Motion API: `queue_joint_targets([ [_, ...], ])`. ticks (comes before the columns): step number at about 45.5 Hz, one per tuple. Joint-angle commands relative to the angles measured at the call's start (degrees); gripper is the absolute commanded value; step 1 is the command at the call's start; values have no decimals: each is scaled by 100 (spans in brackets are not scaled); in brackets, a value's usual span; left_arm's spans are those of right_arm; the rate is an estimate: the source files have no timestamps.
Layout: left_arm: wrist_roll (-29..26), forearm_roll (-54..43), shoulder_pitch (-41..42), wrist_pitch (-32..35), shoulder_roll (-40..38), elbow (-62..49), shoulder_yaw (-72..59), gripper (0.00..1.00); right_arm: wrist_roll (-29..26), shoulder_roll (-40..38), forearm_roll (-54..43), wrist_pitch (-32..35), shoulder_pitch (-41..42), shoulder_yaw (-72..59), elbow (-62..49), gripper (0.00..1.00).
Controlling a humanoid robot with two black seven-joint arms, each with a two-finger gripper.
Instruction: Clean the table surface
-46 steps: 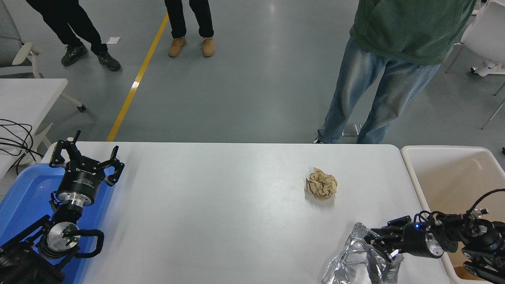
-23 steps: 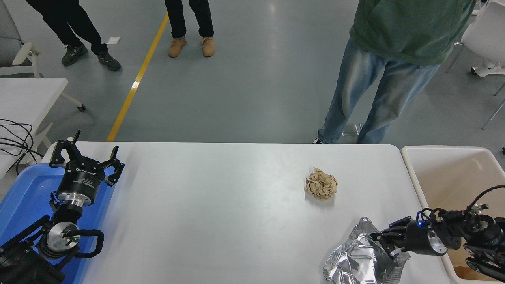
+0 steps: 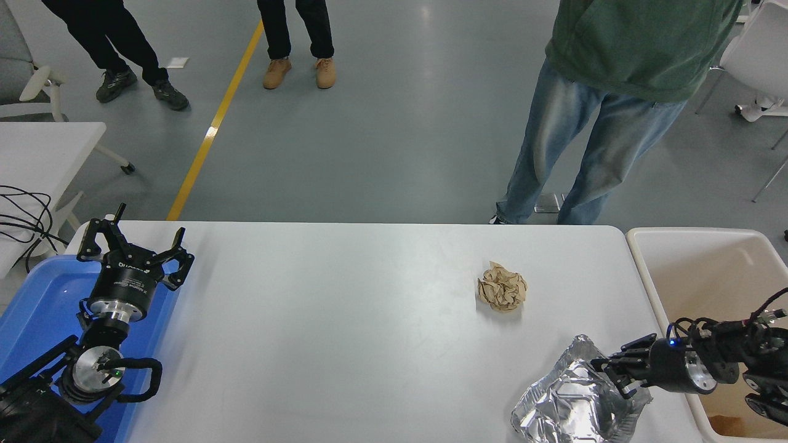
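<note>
- Foil handling: the right end effector (image 3: 622,373) is clamped on the right edge of the crumpled foil tray (image 3: 575,400), which lies at the near right corner of the table (image 3: 345,332), just beside the white bin (image 3: 708,271).
- Recommended motion, as a judgement: carry the foil toward the white bin with the grip kept firm; thin foil may tear or deform, so the pull should be smooth and the sheet lifted clear of the bin's rim before release.
- Remaining litter: a crumpled brown paper ball (image 3: 502,287) sits on the table well apart from the white bin, on its left; the task is therefore unfinished.
- Left end effector (image 3: 133,246): parked with fingers spread, over the blue tray (image 3: 37,307) far to the left of the white bin.
- Person in jeans (image 3: 585,141): standing at the table's far side, left of the white bin.
- Change from the earlier frames: the right end effector and the foil have shifted toward the white bin; the paper ball and left arm have not moved.
</note>
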Motion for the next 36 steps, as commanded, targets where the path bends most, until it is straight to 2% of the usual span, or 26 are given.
queue_joint_targets([
  [1, 0, 0, 0, 0, -3, -1, 0, 99, 258, -459, 387, 39, 259, 18, 233, 0],
  [12, 0, 0, 0, 0, 6, -1, 0, 99, 583, -1057, 810, 241, 549, 27, 444, 0],
  [20, 0, 0, 0, 0, -3, -1, 0, 99, 698, -1496, 1530, 258, 822, 18, 514, 0],
  [29, 0, 0, 0, 0, 6, -1, 0, 99, 733, -1839, 2330, 926, 1252, 45, 505, 0],
  [36, 0, 0, 0, 0, -3, -1, 0, 99, 706, -1962, 2822, 1076, 1323, 45, 453, 0],
])
